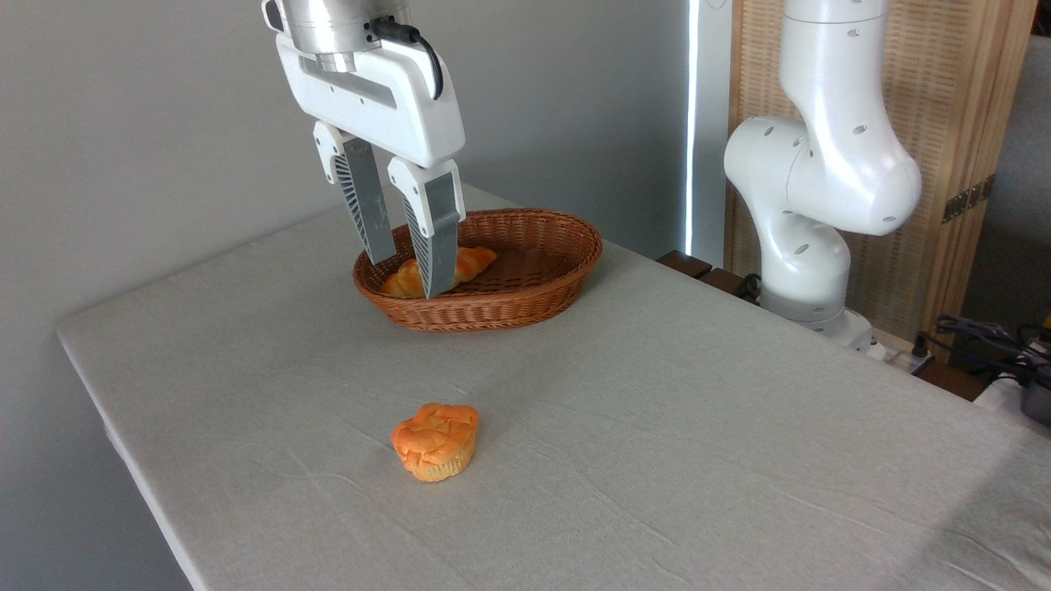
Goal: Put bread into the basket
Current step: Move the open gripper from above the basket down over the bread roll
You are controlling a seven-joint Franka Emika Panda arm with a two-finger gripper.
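The bread (436,441), a small bun with a cracked orange top and a tan ribbed base, sits on the table near the front, apart from everything. The reddish-brown wicker basket (542,287) stands farther back. My gripper (408,277) hangs above the basket's left end, well behind and above the bread. Its two grey fingers are spread open with nothing between them.
A longer golden croissant-like bread (474,261) lies inside the basket's left half, partly hidden by my fingers. The arm's white base (809,271) stands at the table's right rear. Cables (985,336) lie at the far right. The table's left edge (123,443) runs diagonally.
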